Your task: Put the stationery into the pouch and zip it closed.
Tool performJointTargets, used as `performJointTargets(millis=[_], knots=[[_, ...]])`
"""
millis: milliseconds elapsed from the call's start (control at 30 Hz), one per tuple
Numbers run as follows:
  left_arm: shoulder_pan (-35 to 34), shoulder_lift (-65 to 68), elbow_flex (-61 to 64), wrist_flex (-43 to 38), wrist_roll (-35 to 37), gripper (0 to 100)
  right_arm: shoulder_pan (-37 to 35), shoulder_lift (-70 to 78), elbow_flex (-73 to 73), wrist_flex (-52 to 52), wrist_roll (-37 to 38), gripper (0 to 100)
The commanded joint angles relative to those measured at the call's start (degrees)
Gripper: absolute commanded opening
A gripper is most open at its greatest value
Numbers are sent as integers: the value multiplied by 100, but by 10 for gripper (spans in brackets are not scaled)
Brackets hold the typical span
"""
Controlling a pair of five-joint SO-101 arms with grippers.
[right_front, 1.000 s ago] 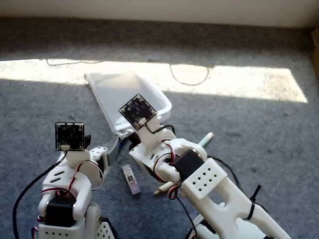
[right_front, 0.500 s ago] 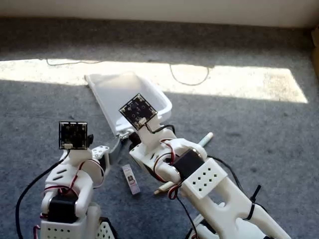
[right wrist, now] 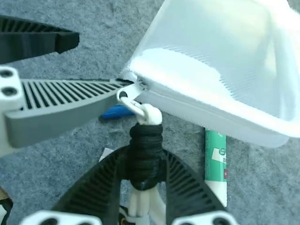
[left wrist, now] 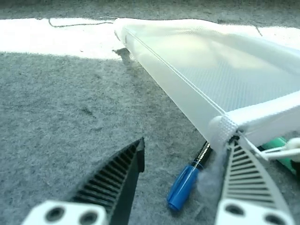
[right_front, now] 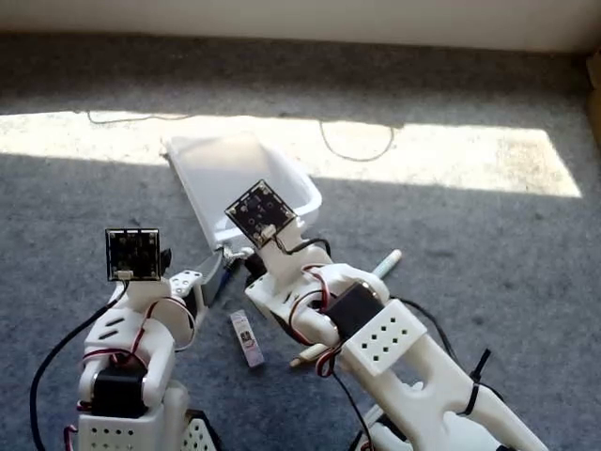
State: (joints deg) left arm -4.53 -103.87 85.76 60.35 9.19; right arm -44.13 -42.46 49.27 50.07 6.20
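Your right fingers (right wrist: 185, 187) clench the black zip cord (right wrist: 144, 140) of the pouch (right_front: 235, 174). Your left fingers (left wrist: 119, 178) are spread wide, one touching the pouch corner, with a blue pen (left wrist: 183, 187) on the carpet below them.

A broad band of hard sunlight (right_front: 451, 155) is laid across the grey carpet (right_front: 488, 282) in the high view, and the far end of the pouch (right_front: 225, 164) is washed out by it. The nearer carpet is left in even, soft shade. In the left wrist view the sunlit strip is burnt to white glare. In the right wrist view the pouch is lit through and glows.
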Motion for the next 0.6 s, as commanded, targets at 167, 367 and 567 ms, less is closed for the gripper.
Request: performJointTargets(millis=[167, 367, 567], knots=[[-75, -84, -119, -62, 62, 262, 57, -233, -48, -127, -18, 5], [-75, -84, -224, -97, 62, 262, 57, -233, -40, -110, -18, 5], [-75, -84, -198, -97, 53, 167, 48, -277, -57, 84, -9, 5]])
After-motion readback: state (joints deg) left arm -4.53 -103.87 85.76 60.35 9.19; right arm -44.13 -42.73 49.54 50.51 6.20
